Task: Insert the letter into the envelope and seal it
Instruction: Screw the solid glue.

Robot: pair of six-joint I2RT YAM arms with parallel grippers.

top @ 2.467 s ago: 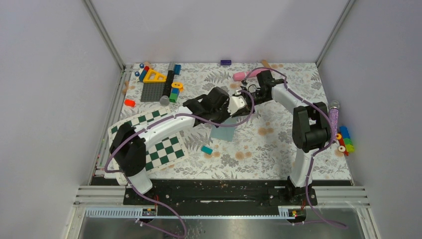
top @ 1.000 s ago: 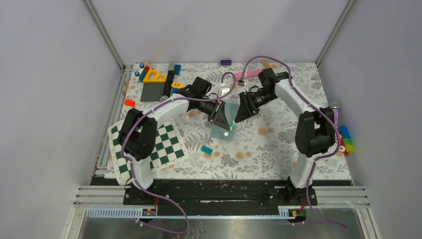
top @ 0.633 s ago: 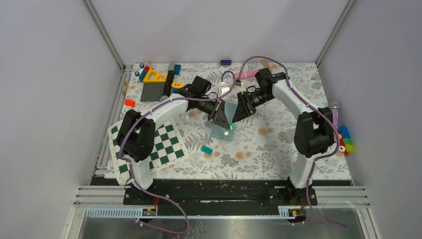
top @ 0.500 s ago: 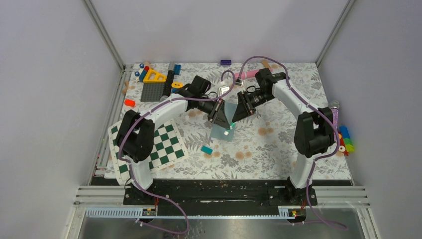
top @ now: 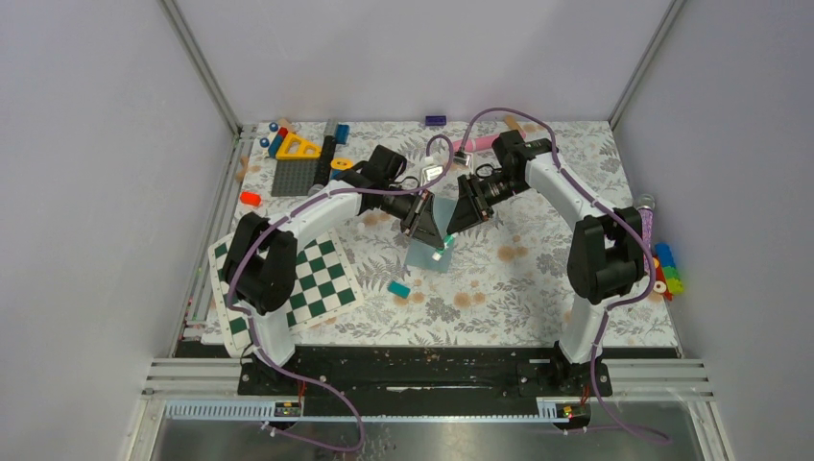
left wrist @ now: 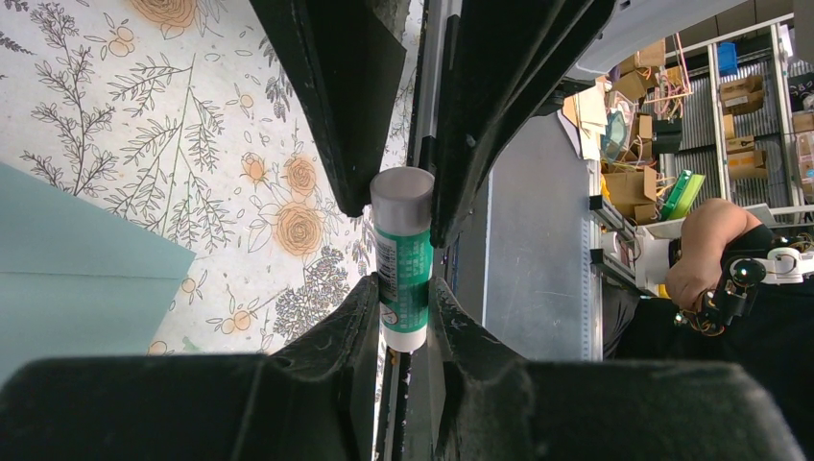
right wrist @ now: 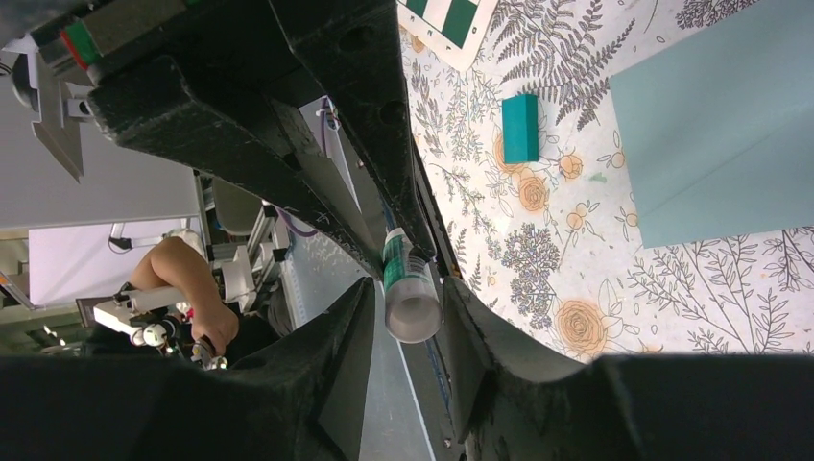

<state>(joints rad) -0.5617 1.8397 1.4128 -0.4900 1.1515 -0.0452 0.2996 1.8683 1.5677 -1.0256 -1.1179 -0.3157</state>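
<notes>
The teal envelope point(top: 427, 254) lies flat mid-table; it also shows in the left wrist view point(left wrist: 77, 279) and the right wrist view point(right wrist: 720, 144). The letter is not in view. My left gripper point(top: 432, 238) hovers over the envelope, shut on the body of a green-and-white glue stick point(left wrist: 403, 259). My right gripper point(top: 451, 230) faces it from the right. Its fingers point(right wrist: 355, 327) straddle the stick's grey cap point(right wrist: 413, 312) with small gaps on both sides.
A small teal block point(top: 398, 288) lies just in front of the envelope. A green-white checkerboard point(top: 322, 283) sits at front left. Toy blocks and a grey baseplate point(top: 298, 173) fill the back left. Coloured toy blocks sit at the right edge.
Since 2.5 s ago both arms swung in and met over the envelope with the glue stick between them. Over the last second they have barely moved.
</notes>
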